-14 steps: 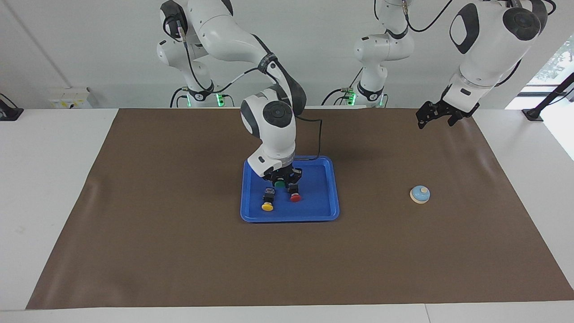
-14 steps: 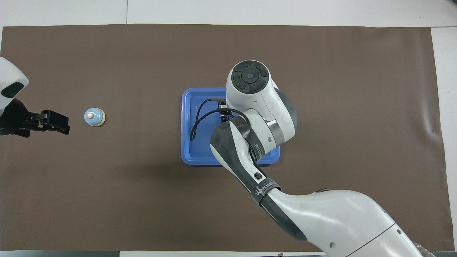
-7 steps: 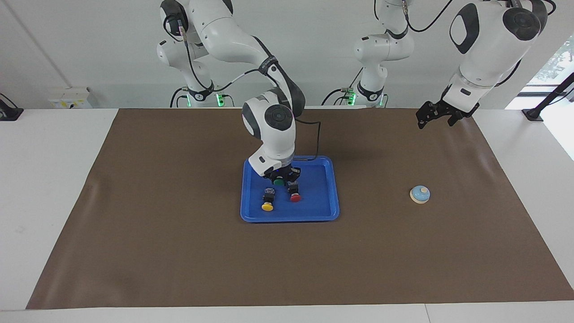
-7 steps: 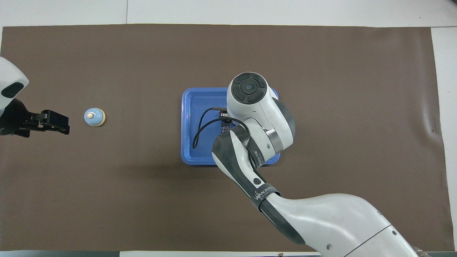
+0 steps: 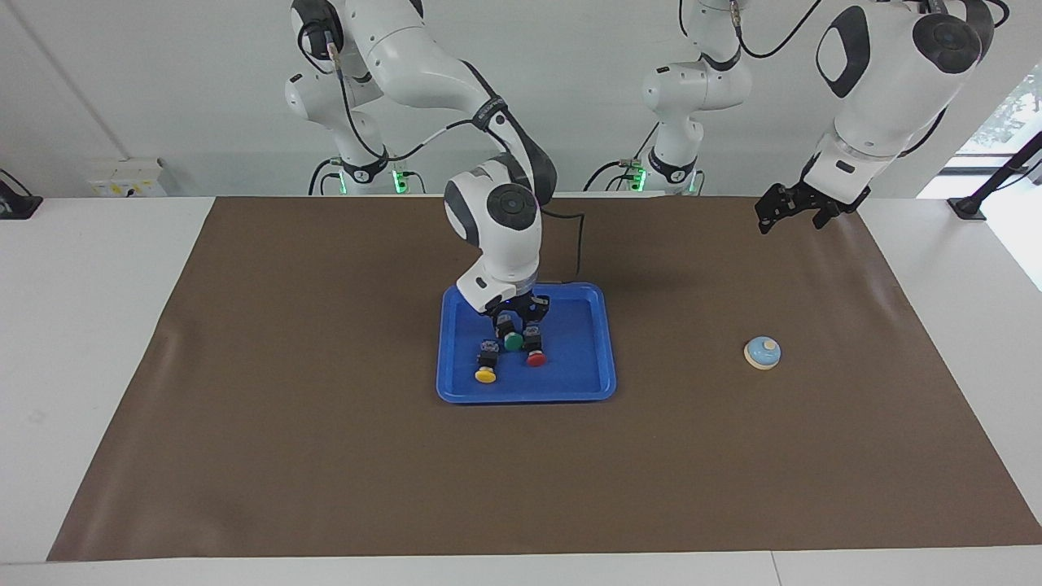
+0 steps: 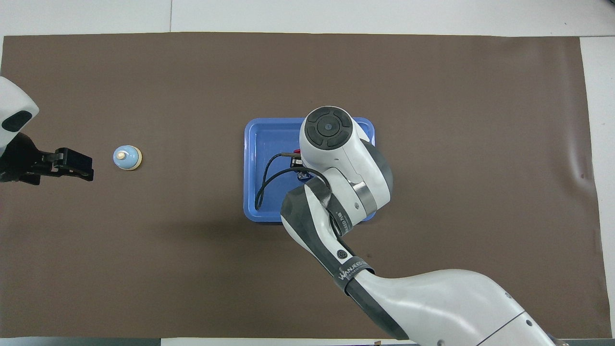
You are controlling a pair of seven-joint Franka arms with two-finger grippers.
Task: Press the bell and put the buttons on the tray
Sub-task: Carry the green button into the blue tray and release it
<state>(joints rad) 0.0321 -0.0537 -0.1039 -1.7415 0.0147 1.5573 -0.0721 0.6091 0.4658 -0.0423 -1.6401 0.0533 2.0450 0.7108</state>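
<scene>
Looking at the middle of the facing view, we see the blue tray holding the yellow button, red button and green button. The right gripper sits just above the green one; its jaws are parted. At the upper right, the left gripper waits with jaws spread, above the bell.

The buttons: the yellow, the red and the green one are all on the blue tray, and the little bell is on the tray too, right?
Not quite. The bell is not on the tray; it sits on the brown mat toward the left arm's end of the table, as the facing view shows. The yellow button, red button and green button are all on the tray.
</scene>
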